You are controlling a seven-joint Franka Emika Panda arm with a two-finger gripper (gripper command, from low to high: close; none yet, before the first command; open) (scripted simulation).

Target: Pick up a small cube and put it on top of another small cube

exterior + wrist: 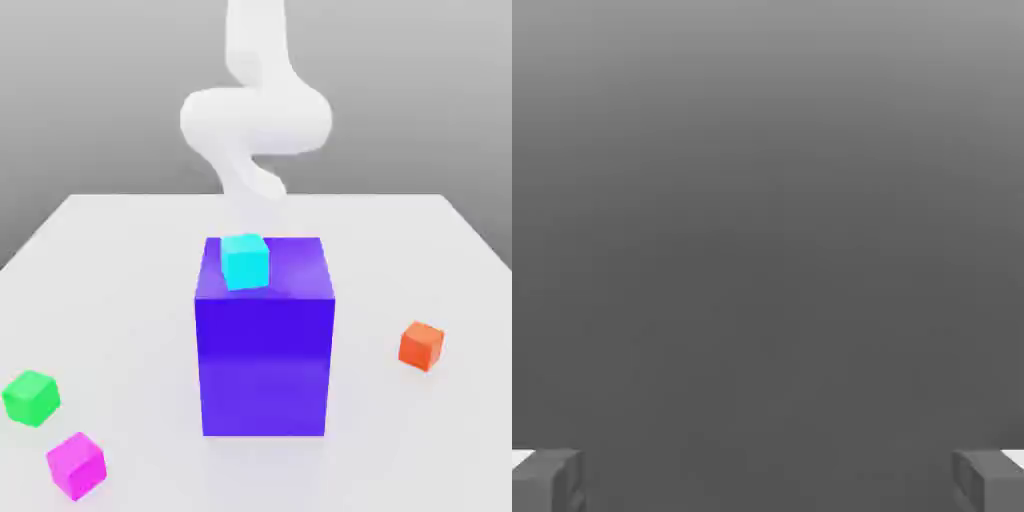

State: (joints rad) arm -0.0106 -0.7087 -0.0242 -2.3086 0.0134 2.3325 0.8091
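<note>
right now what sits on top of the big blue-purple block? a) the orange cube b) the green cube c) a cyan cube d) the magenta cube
c: in the exterior view a cyan cube rests on the top face of the big blue-purple block, while the orange cube, green cube and magenta cube all lie on the table.

The white arm (255, 120) ran off the exterior view's top edge, its lower end was hidden behind the big blue-purple block (265, 340), and in the hand view both fingertips (547, 480) were clipped at the corners.
</note>
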